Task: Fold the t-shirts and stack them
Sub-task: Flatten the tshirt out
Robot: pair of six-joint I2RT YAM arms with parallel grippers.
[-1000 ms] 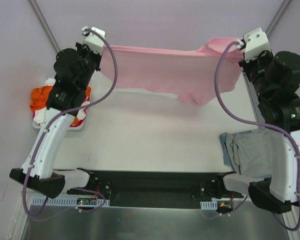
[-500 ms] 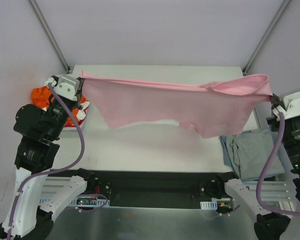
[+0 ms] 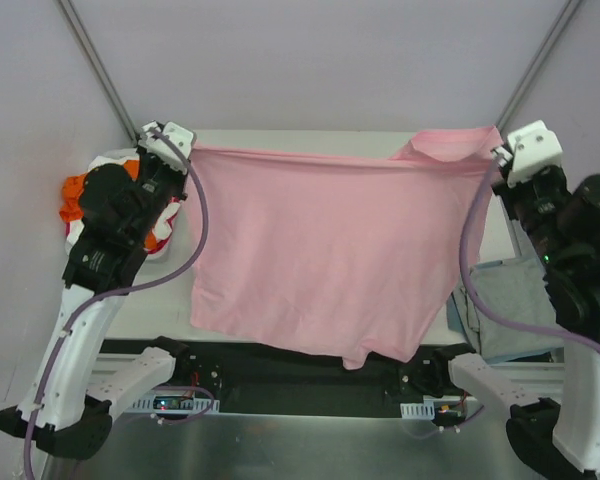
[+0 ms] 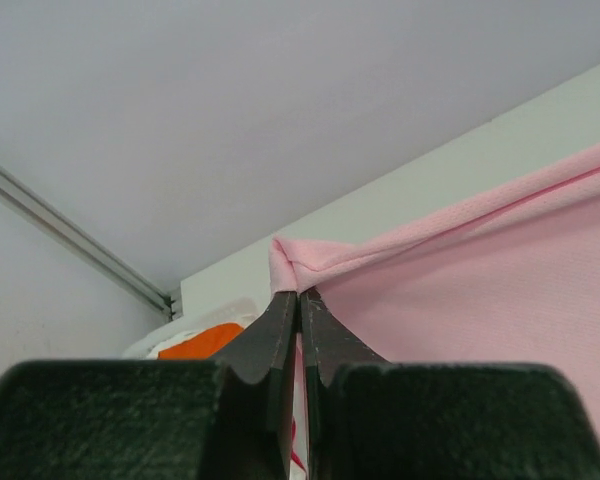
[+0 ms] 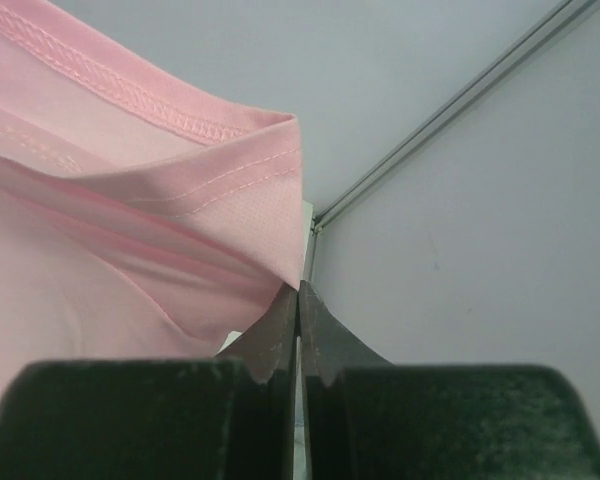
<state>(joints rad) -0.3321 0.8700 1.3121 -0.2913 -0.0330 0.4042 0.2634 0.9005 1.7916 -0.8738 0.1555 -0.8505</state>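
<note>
A light pink t-shirt (image 3: 320,255) hangs spread wide between my two grippers, its top edge stretched across the far side of the table and its lower hem reaching the near edge. My left gripper (image 3: 187,150) is shut on the shirt's left corner (image 4: 292,268). My right gripper (image 3: 496,150) is shut on the bunched right corner (image 5: 270,240). In both wrist views the dark fingers (image 4: 280,330) (image 5: 280,330) pinch the pink cloth at their tips. A grey-blue t-shirt (image 3: 515,300) lies folded at the right. Orange and white t-shirts (image 3: 80,195) lie heaped at the left.
The white table (image 3: 310,138) shows along the far edge behind the shirt. Metal frame posts (image 3: 100,70) rise at both back corners. The black base rail (image 3: 300,375) runs along the near edge, partly under the pink hem.
Both arms swung out and forward, then back toward the far edge. The pink shirt, first bunched in a band at the back, now hangs open and covers most of the table.
</note>
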